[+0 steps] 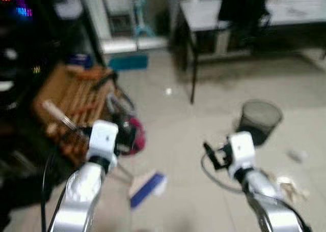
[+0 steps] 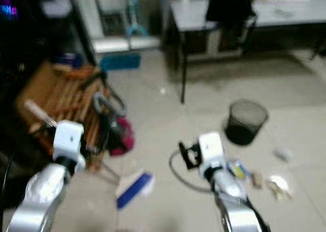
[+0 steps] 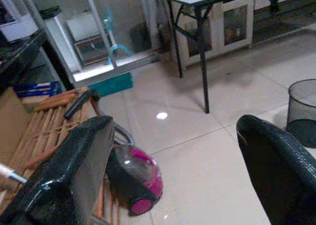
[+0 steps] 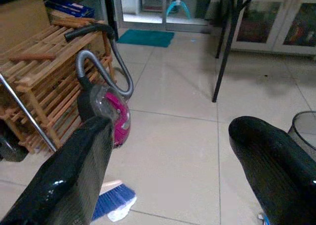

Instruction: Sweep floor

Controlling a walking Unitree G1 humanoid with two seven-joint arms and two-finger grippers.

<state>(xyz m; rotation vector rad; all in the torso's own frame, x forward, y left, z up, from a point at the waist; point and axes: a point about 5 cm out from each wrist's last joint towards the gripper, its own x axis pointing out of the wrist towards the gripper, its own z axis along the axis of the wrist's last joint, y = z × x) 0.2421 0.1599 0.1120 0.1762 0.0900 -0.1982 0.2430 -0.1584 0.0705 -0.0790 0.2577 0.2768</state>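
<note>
Broom [image 1: 146,186], blue-bristled, lying on tiles beside pink vacuum [image 4: 114,115]; left gripper [image 3: 173,185] and right gripper [image 4: 173,180] spread wide, empty; head view adding litter [image 2: 279,186].

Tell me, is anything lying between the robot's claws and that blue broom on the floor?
Nothing visible. The broom lies on bare tile below and between the open left gripper and open right gripper. The pink vacuum cleaner and the wooden rack sit beyond it, to the left.
</note>
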